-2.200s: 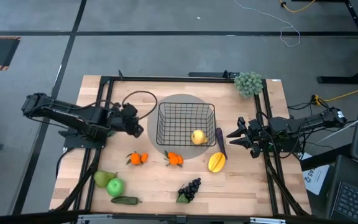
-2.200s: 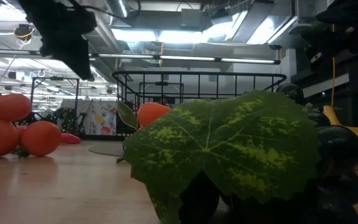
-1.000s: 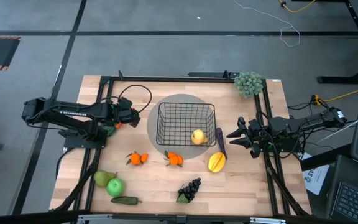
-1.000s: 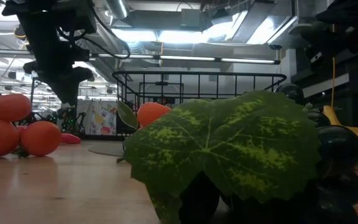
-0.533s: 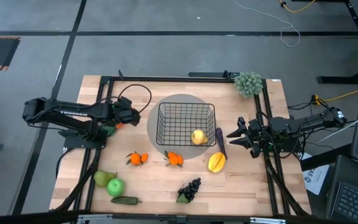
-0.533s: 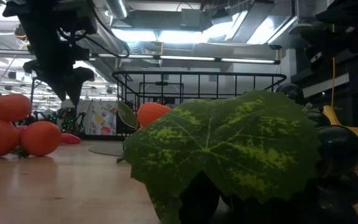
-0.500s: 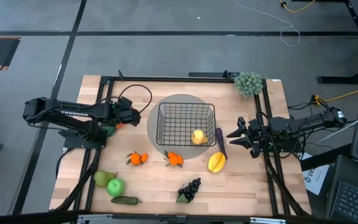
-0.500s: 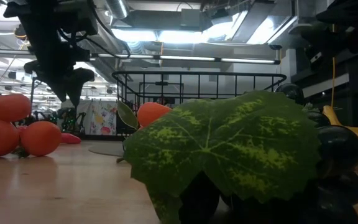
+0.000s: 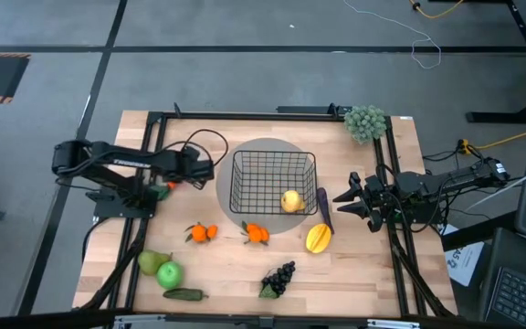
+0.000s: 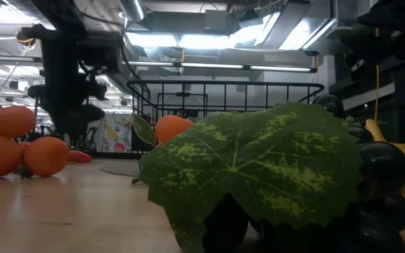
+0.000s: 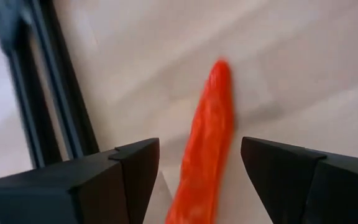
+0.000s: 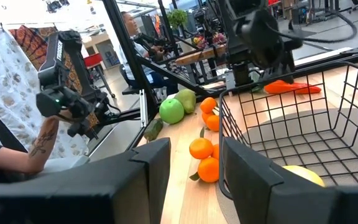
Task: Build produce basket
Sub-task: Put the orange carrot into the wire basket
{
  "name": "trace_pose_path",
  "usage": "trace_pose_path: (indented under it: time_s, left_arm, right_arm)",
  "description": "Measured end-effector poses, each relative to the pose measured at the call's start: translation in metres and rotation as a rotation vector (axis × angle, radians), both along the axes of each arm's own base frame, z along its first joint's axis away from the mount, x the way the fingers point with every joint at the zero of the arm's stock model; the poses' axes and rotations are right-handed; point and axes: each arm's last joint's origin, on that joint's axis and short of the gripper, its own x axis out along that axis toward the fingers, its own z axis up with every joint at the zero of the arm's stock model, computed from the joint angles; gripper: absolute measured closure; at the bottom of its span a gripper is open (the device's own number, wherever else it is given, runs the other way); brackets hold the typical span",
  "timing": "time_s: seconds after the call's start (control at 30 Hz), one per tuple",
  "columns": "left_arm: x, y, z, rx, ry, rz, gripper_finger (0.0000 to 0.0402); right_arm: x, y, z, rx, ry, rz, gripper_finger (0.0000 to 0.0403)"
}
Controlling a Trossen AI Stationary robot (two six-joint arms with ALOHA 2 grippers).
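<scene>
Progress is slight, we judge. Left gripper point(image 11: 194, 171), jaws spread, straddles the orange toy carrot point(image 11: 207, 140) lying on the table, ungrasped. Right gripper point(image 9: 347, 198) waits open beside the black wire-mesh basket point(image 9: 273, 183), which holds only one yellow fruit point(image 9: 290, 201); oranges point(image 9: 202, 232), green apple point(image 9: 169, 274) and dark grapes point(image 9: 279, 277) remain outside.

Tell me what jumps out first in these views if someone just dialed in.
The black wire basket at the table's middle, with one yellow fruit inside and other produce scattered on the wood around it. Next, the left gripper, fingers open astride the orange carrot lying left of the basket. The right gripper waits at the table's right side.
</scene>
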Motion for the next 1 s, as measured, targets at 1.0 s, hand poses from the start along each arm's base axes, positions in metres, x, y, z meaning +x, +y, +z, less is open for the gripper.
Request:
trace_pose_path:
  time_s: [1.0]
  left_arm:
    - [0.013,0.025,-0.033,-0.186,0.161,-0.208,0.0227]
  right_arm:
    - [0.000,0.000,0.000,0.001,-0.001,0.001,0.0263]
